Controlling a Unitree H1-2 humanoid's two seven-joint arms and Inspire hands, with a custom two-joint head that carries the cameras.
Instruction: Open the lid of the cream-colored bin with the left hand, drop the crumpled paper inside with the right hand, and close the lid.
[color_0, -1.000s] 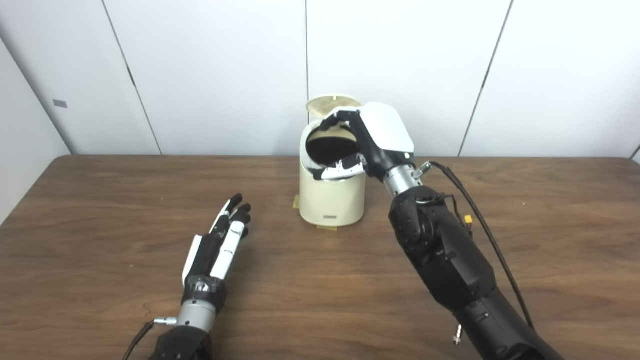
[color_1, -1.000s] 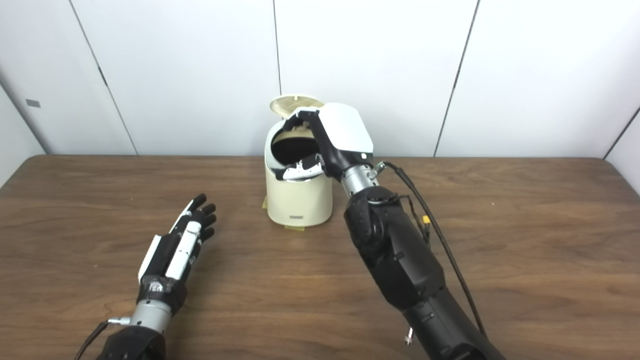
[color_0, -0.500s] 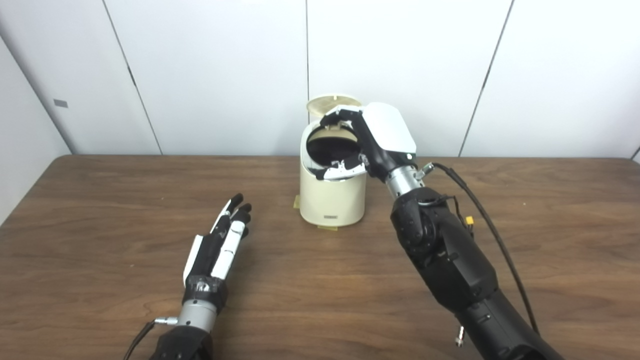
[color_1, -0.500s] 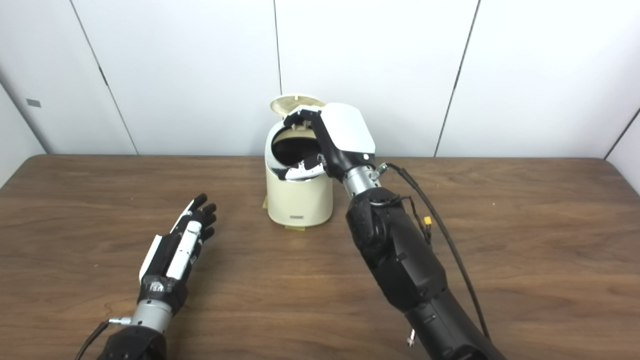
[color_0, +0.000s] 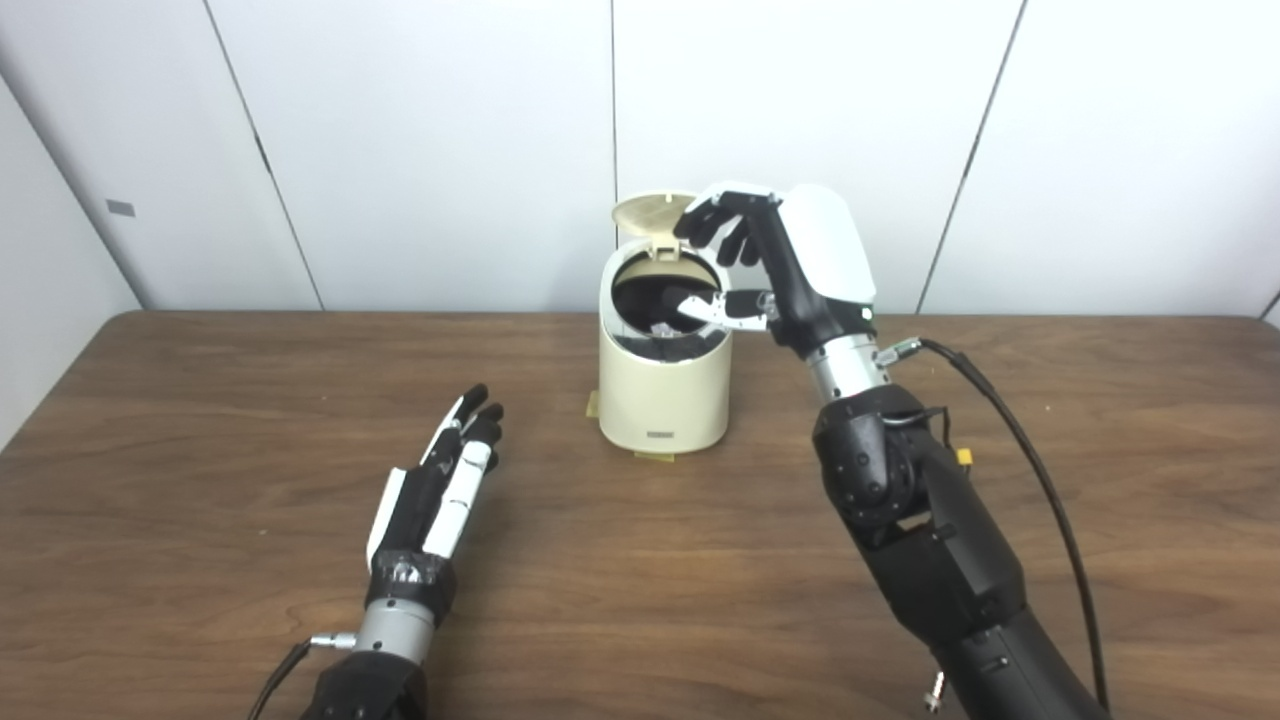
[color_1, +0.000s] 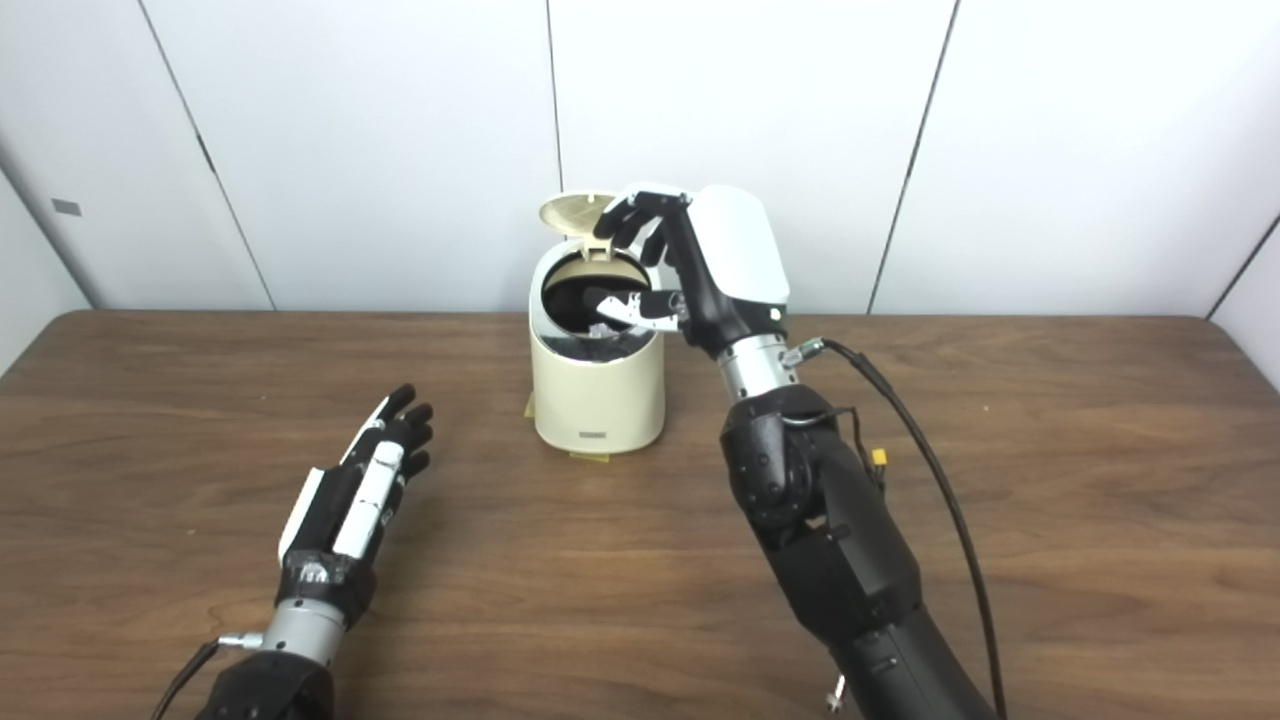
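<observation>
Both hands are in my view. My right hand (color_0: 775, 262) hangs over the right side of the cream-colored bin (color_0: 663, 385), fingers (color_0: 712, 215) spread apart and curled loosely, thumb reaching out across the mouth; it holds nothing that I can see. Those fingers sit just beside the lid (color_0: 654, 212), which stands tipped up at the back of the bin, but I cannot tell whether they touch it. My left hand (color_0: 440, 487) is held above the wooden surface (color_0: 200, 450), well apart from the bin, fingers straight and slightly apart, gripping nothing.

Inside the dark opening I can make out a small pale grey shape near the front wall, likely the crumpled paper (color_1: 600, 333), though it is dim and partly covered by the thumb, so I cannot be sure of it. A tan pad or tape tab (color_0: 655, 456) pokes out from under the bin's base at the front and left. A black cable (color_0: 1040, 490) loops off my right wrist down toward the picture's bottom edge. My right forearm blocks part of the surface behind it, and both arms are cut off at the bottom.
</observation>
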